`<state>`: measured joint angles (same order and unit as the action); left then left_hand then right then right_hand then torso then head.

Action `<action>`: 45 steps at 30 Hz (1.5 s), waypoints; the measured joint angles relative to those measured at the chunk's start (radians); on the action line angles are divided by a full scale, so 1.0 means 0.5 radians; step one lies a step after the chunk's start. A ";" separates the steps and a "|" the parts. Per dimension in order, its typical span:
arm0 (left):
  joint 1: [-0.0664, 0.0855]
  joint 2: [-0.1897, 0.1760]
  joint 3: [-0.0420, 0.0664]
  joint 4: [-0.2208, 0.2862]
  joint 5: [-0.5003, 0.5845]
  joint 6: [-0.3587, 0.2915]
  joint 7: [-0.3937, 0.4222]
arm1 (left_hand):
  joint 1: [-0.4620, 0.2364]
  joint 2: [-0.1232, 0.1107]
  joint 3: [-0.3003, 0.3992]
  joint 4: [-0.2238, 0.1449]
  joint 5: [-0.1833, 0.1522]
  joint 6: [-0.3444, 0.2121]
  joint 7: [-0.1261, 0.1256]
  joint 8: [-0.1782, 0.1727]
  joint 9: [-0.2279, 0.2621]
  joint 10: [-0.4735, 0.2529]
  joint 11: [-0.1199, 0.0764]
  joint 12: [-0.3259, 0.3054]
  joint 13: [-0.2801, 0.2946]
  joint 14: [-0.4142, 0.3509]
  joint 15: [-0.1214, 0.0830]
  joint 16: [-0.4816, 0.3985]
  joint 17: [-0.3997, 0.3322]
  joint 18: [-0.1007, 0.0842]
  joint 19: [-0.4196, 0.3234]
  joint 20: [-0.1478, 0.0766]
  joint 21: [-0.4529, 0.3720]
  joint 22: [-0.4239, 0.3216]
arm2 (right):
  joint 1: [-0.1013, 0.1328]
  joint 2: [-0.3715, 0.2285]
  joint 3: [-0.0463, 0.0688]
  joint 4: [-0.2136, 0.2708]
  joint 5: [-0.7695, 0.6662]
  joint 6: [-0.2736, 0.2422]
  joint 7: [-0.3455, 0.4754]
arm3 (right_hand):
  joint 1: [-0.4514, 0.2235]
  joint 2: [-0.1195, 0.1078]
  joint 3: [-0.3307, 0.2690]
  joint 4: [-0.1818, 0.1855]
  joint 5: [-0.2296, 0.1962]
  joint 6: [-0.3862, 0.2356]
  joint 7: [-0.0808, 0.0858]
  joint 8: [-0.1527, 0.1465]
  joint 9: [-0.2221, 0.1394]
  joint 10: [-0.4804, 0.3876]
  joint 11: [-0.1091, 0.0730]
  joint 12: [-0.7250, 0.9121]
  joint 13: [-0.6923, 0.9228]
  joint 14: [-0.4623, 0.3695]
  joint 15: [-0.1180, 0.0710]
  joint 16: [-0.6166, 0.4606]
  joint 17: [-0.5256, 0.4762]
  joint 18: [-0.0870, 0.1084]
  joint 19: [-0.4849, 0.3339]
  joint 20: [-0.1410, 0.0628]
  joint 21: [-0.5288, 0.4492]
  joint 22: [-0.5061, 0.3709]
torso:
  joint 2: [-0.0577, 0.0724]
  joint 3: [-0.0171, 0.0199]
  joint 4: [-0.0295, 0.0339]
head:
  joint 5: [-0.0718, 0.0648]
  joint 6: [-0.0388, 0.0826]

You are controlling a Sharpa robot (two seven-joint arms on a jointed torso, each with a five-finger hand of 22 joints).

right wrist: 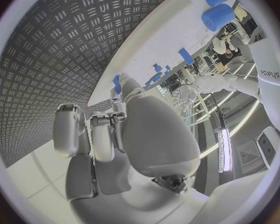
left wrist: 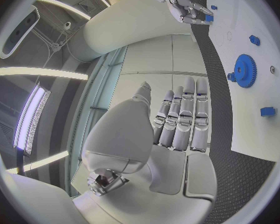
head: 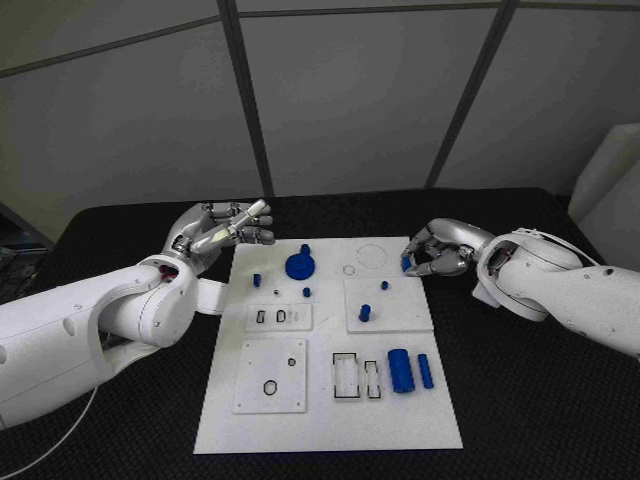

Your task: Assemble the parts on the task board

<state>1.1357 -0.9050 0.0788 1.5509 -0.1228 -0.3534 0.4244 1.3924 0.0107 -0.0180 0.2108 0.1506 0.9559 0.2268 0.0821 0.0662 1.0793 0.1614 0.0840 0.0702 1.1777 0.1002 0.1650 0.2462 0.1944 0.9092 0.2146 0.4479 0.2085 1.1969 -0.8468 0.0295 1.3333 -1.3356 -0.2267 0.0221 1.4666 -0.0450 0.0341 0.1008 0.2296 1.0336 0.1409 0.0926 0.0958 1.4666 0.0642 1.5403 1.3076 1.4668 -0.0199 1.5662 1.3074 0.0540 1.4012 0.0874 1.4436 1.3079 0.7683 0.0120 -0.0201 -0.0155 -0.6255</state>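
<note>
Nearest us, the white task board (head: 327, 420) lies mid-table w/ a blue cylinder (head: 400, 369) and thin blue pin (head: 425, 371) side by side near its right edge. We see the left hand (head: 222, 230) raised off the board's far-left corner, fingers straight, holding nothing. The right hand (head: 438, 252) pinches a small blue part (head: 407, 263) at the board's far-right edge; blue gear (head: 301, 265) sits far-centre.

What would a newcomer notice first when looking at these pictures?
First, the white task board in the middle of the black table, with a blue gear near its far end and two blue cylinders lying nearer the robot. Then the right robot hand pinching a small blue part at the board's far right edge, and the left robot hand raised, holding nothing.
</note>
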 measured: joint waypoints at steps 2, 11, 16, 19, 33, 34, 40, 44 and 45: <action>0.000 0.000 0.000 -0.001 0.000 0.000 0.000 | 0.000 0.000 0.000 0.000 0.000 0.000 0.000 0.000 0.000 0.000 0.000 0.000 0.000 0.000 0.000 0.000 0.000 0.000 0.000 0.000 0.000 0.000 | 0.000 0.004 0.000 -0.004 -0.001 0.000 -0.003 | -0.005 0.005 0.000 0.000 0.000 0.007 -0.007 0.000 0.000 0.000 0.000 0.000 0.000 0.000 0.000 0.000 0.000 0.000 0.000 0.000 0.000 0.000 | 0.000 0.0002 0.000 | 0.000 -0.001; 0.000 0.000 0.000 -0.004 0.000 0.001 -0.001 | 0.000 0.000 0.000 0.000 0.000 0.000 0.000 0.000 0.000 0.000 0.000 0.000 0.000 0.000 0.000 0.000 0.000 0.000 0.000 0.000 0.000 0.000 | 0.000 0.023 0.000 -0.017 0.000 -0.003 -0.009 | -0.009 0.037 0.021 0.013 0.014 0.064 -0.023 -0.001 0.003 0.000 -0.015 0.019 0.000 0.000 -0.015 0.000 0.000 0.000 0.015 -0.015 0.008 0.000 | 0.000 0.0002 0.000 | 0.001 -0.003; 0.000 0.001 0.000 -0.005 0.000 0.001 -0.003 | 0.000 0.000 0.000 0.000 0.000 0.000 0.000 0.000 0.000 0.000 0.000 0.000 0.000 0.000 0.000 0.000 0.000 0.000 0.000 0.000 0.000 0.000 | 0.000 0.028 0.000 -0.020 0.011 -0.012 -0.011 | -0.001 0.062 0.047 0.008 0.023 0.093 -0.036 -0.002 0.003 -0.003 -0.026 0.031 0.000 -0.006 -0.023 0.000 0.000 0.000 0.026 -0.026 0.017 0.000 | 0.000 0.0002 -0.001 | 0.002 -0.007; 0.000 0.001 0.000 -0.005 0.000 0.001 -0.004 | 0.000 0.000 0.000 0.000 0.000 0.000 0.000 0.000 0.000 0.000 0.000 0.000 0.000 0.000 0.000 0.000 0.000 0.000 0.000 0.000 0.000 0.000 | 0.000 0.029 0.000 -0.019 0.021 -0.027 -0.013 | -0.004 0.073 0.064 0.007 0.021 0.115 -0.045 0.006 0.004 0.000 -0.029 0.041 0.000 0.000 -0.029 0.000 0.000 0.000 0.025 -0.025 0.025 0.000 | 0.000 0.0002 -0.001 | 0.006 -0.010; 0.000 -0.005 0.000 -0.015 0.000 0.001 -0.010 | 0.000 0.000 0.000 0.000 0.000 0.000 0.000 0.000 0.000 0.000 0.000 0.000 0.000 0.000 0.000 0.000 0.004 0.000 0.000 0.000 0.000 0.002 | 0.000 -0.024 0.027 0.213 0.066 -0.157 -0.063 | -0.013 0.092 0.073 0.009 0.040 0.139 -0.048 0.016 0.012 0.000 -0.043 0.050 0.000 -0.007 -0.036 0.000 0.000 0.000 0.047 -0.032 0.033 0.000 | -0.009 -0.0023 0.000 | 0.033 -0.021; 0.000 -0.005 0.000 -0.017 0.000 0.001 -0.011 | 0.000 0.000 0.000 0.000 0.000 0.000 0.000 0.000 0.000 0.000 0.000 0.000 0.000 0.000 0.000 0.000 0.004 0.000 0.000 0.000 0.000 0.002 | 0.000 -0.024 0.034 0.239 0.066 -0.165 -0.073 | -0.015 0.095 0.074 0.009 0.040 0.139 -0.048 0.016 0.012 0.000 -0.043 0.050 0.000 -0.007 -0.036 0.000 0.000 0.000 0.047 -0.032 0.033 -0.001 | -0.010 -0.0031 0.000 | 0.036 -0.022; 0.000 0.000 0.000 -0.039 0.000 0.001 -0.019 | 0.000 0.000 0.000 0.000 0.000 0.000 0.000 0.000 0.000 0.000 0.000 0.000 0.000 0.000 0.000 0.000 0.004 0.000 0.000 0.000 0.000 0.002 | 0.003 0.047 0.050 0.375 0.050 -0.196 -0.161 | -0.020 0.099 0.079 0.015 0.040 0.139 -0.048 0.015 0.013 0.000 -0.043 0.050 0.000 -0.007 -0.036 0.000 0.000 0.000 0.047 -0.032 0.033 -0.001 | -0.023 -0.0073 0.005 | 0.063 -0.036; 0.000 0.015 -0.001 -0.066 0.000 0.002 -0.022 | 0.000 0.000 0.000 0.000 0.000 0.000 0.000 0.000 0.000 0.000 0.000 0.000 0.000 0.000 0.000 0.000 0.004 0.000 0.000 0.000 0.000 0.002 | 0.003 0.158 0.054 0.404 0.010 -0.197 -0.213 | -0.020 0.099 0.084 0.016 0.040 0.139 -0.048 0.008 0.013 0.000 -0.043 0.050 0.000 0.000 -0.043 0.000 0.000 0.000 0.047 -0.032 0.033 -0.001 | -0.032 -0.0092 0.006 | 0.085 -0.051; 0.000 0.020 -0.001 -0.073 0.000 0.002 -0.024 | 0.000 0.000 0.000 0.000 0.000 0.000 0.000 0.000 0.000 0.000 0.000 0.000 0.000 -0.001 0.000 0.000 0.004 0.000 0.000 0.000 0.001 0.002 | 0.003 0.188 0.053 0.404 -0.005 -0.197 -0.223 | -0.020 0.099 0.089 0.015 0.042 0.139 -0.048 0.006 0.013 0.000 -0.043 0.050 0.000 0.000 -0.043 0.000 0.000 0.000 0.047 -0.032 0.033 -0.001 | -0.035 -0.0102 0.006 | 0.089 -0.055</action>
<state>1.1358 -0.8950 0.0784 1.5145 -0.1228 -0.3526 0.4125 1.3924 0.0107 -0.0179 0.2109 0.1506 0.9559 0.2268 0.0821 0.0662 1.0793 0.1614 0.0840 0.0702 1.1774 0.1004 0.1651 0.2480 0.1944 0.9092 0.2146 0.4482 0.2093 1.1985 -0.7527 0.0561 1.5351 -1.3381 -0.3254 -0.0895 1.4566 0.0045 0.0787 0.1084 0.2506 1.1029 0.1169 0.0955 0.1025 1.4667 0.0426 1.5651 1.3075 1.4668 -0.0412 1.5661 1.3073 0.0541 1.4246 0.0715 1.4599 1.3076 0.7511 0.0069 -0.0172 0.0291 -0.6530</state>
